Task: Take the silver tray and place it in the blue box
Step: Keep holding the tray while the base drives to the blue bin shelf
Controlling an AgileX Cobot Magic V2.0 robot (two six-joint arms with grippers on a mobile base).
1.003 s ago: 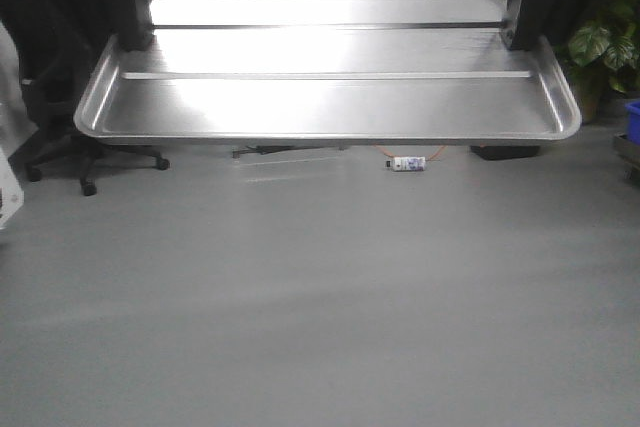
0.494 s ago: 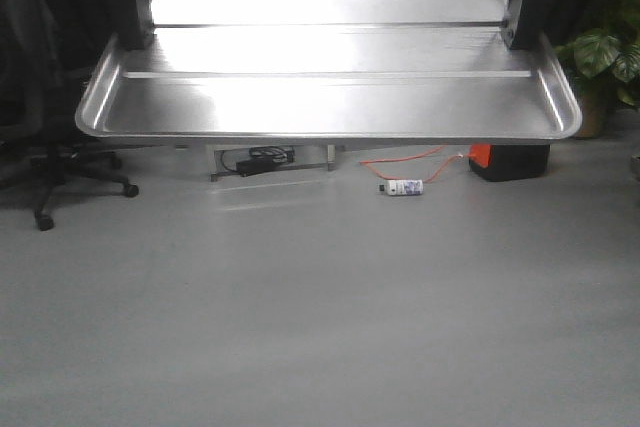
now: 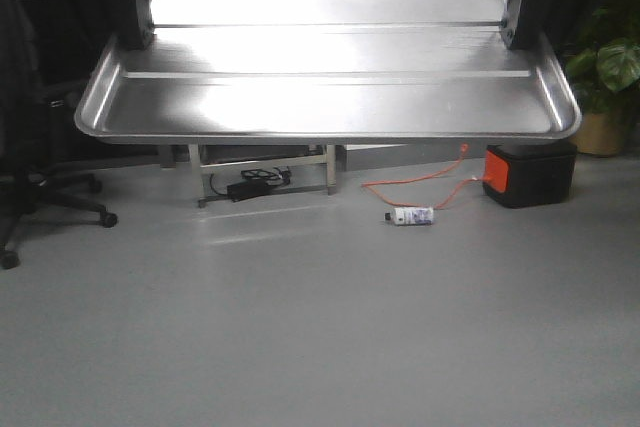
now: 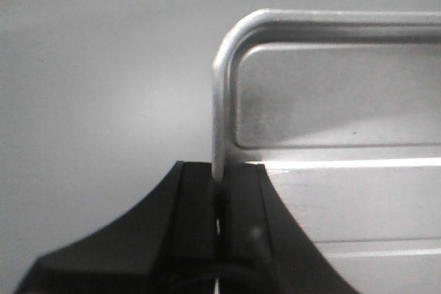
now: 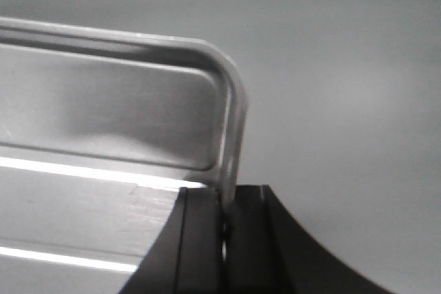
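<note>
The silver tray (image 3: 330, 97) hangs level above the floor and fills the upper half of the front view, its two ridge lines running across its shiny floor. My left gripper (image 3: 130, 39) is shut on the tray's left rim, and the left wrist view shows the black fingers (image 4: 200, 197) pinching the rim edge (image 4: 219, 135). On the opposite rim my right gripper (image 3: 520, 37) is shut, its fingers (image 5: 200, 232) clamped on the thin wall of the tray (image 5: 103, 108). The blue box is out of view.
Below the tray lies grey floor (image 3: 320, 327). An office chair (image 3: 40, 197) stands at the left, a metal frame (image 3: 262, 162) with a black adapter behind, a small bottle (image 3: 412, 215) and orange cable (image 3: 420, 182) in the middle, a black-and-orange case (image 3: 530, 172) and potted plant (image 3: 610, 72) at the right.
The tray stays fixed in both grippers while the background shifts: bottle and case have grown and slid down, the chair has slid left, and a blue object at the right edge has left the view.
</note>
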